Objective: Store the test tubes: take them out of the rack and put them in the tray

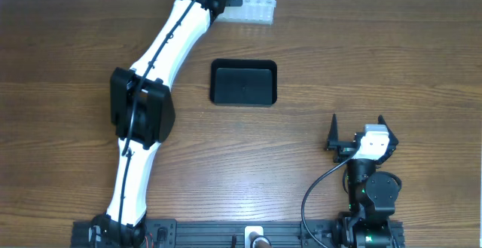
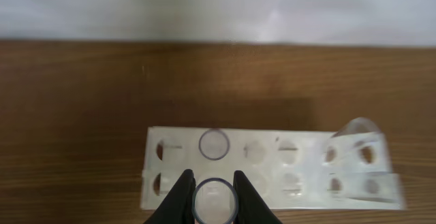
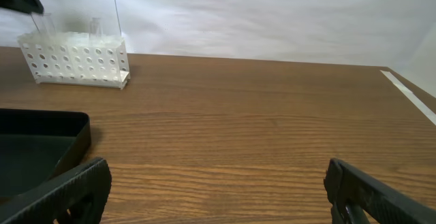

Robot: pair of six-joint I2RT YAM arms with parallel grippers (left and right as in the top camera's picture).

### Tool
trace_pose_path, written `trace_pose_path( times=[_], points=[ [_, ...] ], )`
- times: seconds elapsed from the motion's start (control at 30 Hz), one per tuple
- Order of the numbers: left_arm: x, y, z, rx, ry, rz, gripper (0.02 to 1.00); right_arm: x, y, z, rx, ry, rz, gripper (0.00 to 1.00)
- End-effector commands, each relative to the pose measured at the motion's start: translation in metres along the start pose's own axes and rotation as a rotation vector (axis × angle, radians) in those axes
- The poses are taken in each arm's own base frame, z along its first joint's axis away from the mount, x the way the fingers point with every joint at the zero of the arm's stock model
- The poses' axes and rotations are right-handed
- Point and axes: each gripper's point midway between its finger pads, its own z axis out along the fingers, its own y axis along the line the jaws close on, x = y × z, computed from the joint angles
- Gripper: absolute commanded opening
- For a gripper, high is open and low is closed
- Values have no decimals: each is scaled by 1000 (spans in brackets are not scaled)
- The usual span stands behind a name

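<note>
Closest to the left wrist lens, the left gripper (image 2: 214, 183) has its jaws pressed against a tube (image 2: 214, 202), one finger on each side of the rim. I place that tube over the near row of the rack (image 2: 300, 163). I cannot tell whether its foot is seated in a hole or lifted out. I log a second tube (image 2: 214, 144) upright in the row behind, just beside the first. I find the rack at the far edge of the table (image 1: 392, 44). I note the tray (image 1: 243, 84), black and rectangular, near the rack on the side toward the arm bases but apart from it. Its inside shows bare black floor. I record the right gripper (image 1: 358, 133) close to its own base, well apart from the tray, jaws spread wide over bare wood.
</note>
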Motion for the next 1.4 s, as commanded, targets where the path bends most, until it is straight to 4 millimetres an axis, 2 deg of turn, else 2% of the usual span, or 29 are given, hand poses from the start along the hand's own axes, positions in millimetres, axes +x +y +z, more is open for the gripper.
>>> trace_pose_path(
  times=[0.03, 0.2, 0.37, 0.5, 0.63, 0.73, 0.83, 1.07, 1.2, 1.4],
  points=[
    [-49, -1, -53, 26, -116, -26, 40, 2, 2, 0, -9, -1, -4, 993],
    [-65, 0, -86, 36, -146, -31, 40, 2, 2, 0, -9, -1, -4, 991],
    [-64, 4, -118, 37, -113, -26, 38, 2, 2, 0, -9, -1, -4, 991],
    [-38, 2, -140, 81, 12, -16, 36, 2, 2, 0, -9, -1, -4, 993],
    [7, 7, -148, 74, 207, -60, 34, 2, 2, 0, -9, -1, -4, 993],
    [47, 8, -148, 79, 375, -72, 38, 2, 2, 0, -9, -1, -4, 993],
    [75, 8, -143, 77, 495, -73, 38, 2, 2, 0, -9, -1, -4, 993],
    [131, 0, -114, 102, 721, -106, 40, 2, 2, 0, -9, -1, -5, 993],
    [153, 4, -98, 69, 791, -112, 40, 2, 2, 0, -9, -1, -4, 991],
    [173, 3, -83, 51, 842, -101, 40, 2, 2, 0, -9, -1, -5, 993]
  ],
)
